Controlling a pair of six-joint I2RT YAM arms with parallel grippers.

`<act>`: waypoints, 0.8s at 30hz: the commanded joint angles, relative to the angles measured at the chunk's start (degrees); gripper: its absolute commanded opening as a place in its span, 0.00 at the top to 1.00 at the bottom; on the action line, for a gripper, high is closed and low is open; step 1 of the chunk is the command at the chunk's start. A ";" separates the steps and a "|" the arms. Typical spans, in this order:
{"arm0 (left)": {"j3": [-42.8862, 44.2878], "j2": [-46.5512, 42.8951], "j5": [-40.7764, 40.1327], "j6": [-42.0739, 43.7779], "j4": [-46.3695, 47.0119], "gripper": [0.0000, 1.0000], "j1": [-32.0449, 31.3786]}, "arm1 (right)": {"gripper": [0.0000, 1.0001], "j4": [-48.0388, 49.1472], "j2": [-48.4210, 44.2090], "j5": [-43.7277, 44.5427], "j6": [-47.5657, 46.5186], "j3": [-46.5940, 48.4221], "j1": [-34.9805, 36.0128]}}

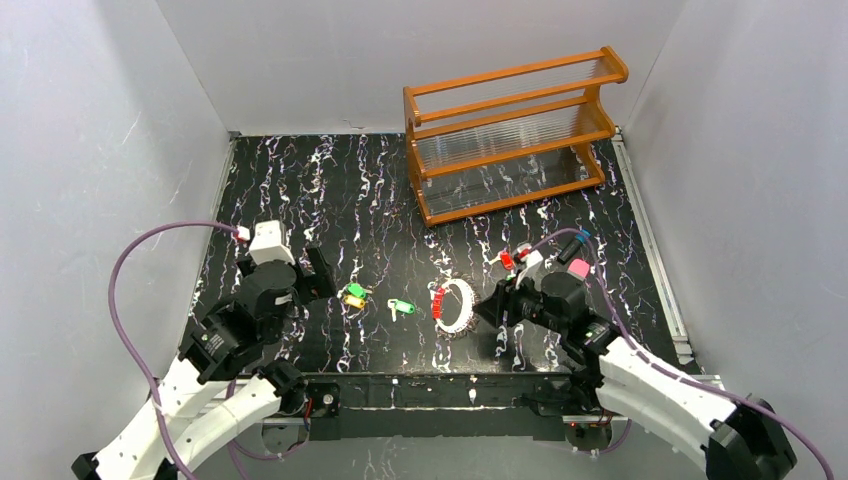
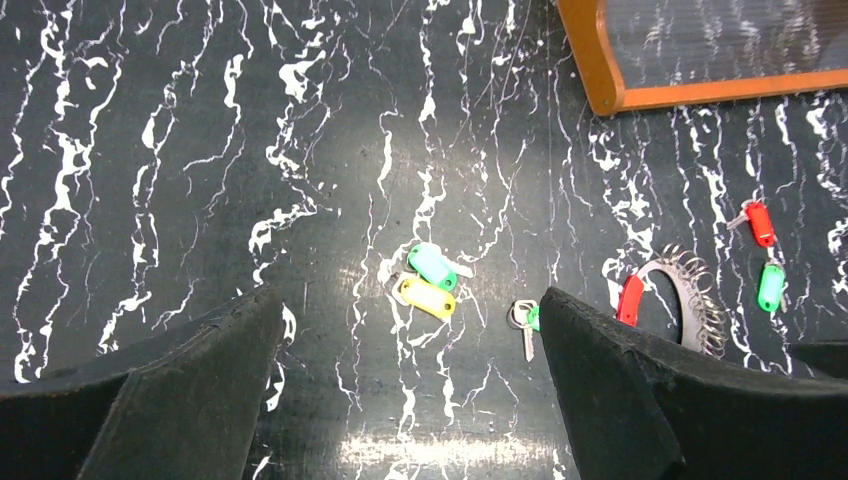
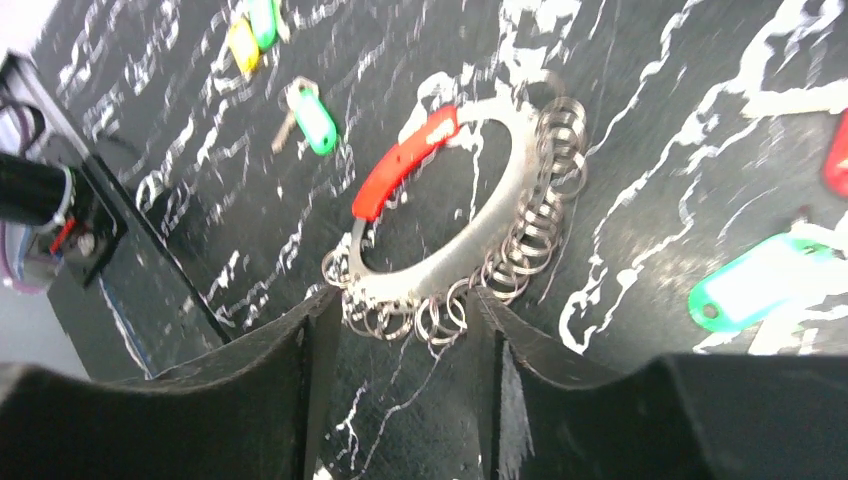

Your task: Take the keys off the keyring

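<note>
Right gripper (image 3: 400, 345), jaws parted, straddles the keyring (image 3: 405, 160) at its coiled rim; loose keys (image 1: 354, 295) lie at its nine and one o'clock. Left gripper (image 2: 400, 400) hangs spread wide. A square, centred pinch should prevent sliding.

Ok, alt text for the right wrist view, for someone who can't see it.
The keyring, silvery with a red segment, lies on the black marbled table, its near edge between the right gripper's open fingers. Loose green, yellow and red keys lie off to both sides.
</note>
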 commanded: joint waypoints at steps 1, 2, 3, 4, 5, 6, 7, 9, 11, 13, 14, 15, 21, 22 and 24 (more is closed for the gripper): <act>4.30 -1.60 -1.85 2.62 -2.05 0.02 0.36 | 0.38 -10.84 -6.95 8.52 -1.89 9.41 -0.08; 4.98 -1.76 -1.88 3.08 -2.37 0.02 0.39 | 0.34 -14.62 -8.82 10.82 -2.29 11.21 -0.15; 5.74 -1.95 -1.97 3.74 -3.00 0.02 0.39 | 0.29 -17.79 -11.18 14.54 -2.87 13.36 -0.15; 6.46 -2.10 -2.12 4.28 -3.41 0.02 0.35 | 0.25 -20.49 -12.75 17.53 -3.25 15.49 -0.09; 7.29 -2.32 -2.43 4.96 -3.86 0.02 0.32 | 0.21 -23.17 -14.38 20.67 -4.07 17.58 -0.10; 8.05 -2.49 -2.86 5.53 -4.24 0.02 0.36 | 0.16 -25.44 -15.79 23.30 -5.08 19.99 -0.08; 8.75 -2.79 -3.18 6.16 -4.49 0.02 0.35 | 0.12 -27.54 -17.05 25.80 -6.12 22.10 -0.14; 9.85 -3.74 -4.26 7.65 -4.58 0.02 0.34 | 0.02 -31.74 -18.98 30.59 -8.70 27.39 -0.07; 10.50 -5.11 -6.07 9.01 -4.04 0.02 0.37 | 0.01 -34.60 -20.52 36.14 -10.98 30.92 -0.15; 10.42 -7.09 -7.74 10.54 -2.28 0.02 0.33 | 0.01 -36.81 -21.74 42.73 -11.82 33.16 -0.10; 10.15 -8.24 -8.73 11.25 -1.36 0.02 0.34 | 0.01 -37.85 -22.34 46.11 -11.76 33.76 -0.15; 9.54 -9.43 -9.48 12.14 -0.04 0.02 0.37 | 0.01 -38.81 -22.99 49.29 -11.81 34.27 -0.11; 3.32 -16.85 -14.78 14.07 5.81 0.02 0.35 | 0.01 -38.51 -30.77 58.95 -10.46 31.70 -0.15; 2.21 -18.51 -14.79 14.38 6.60 0.02 0.34 | 0.01 -38.03 -32.34 59.30 -10.58 30.85 -0.11; 0.10 -20.73 -14.89 14.49 7.61 0.02 0.34 | 0.01 -37.16 -35.54 60.27 -10.63 29.36 -0.11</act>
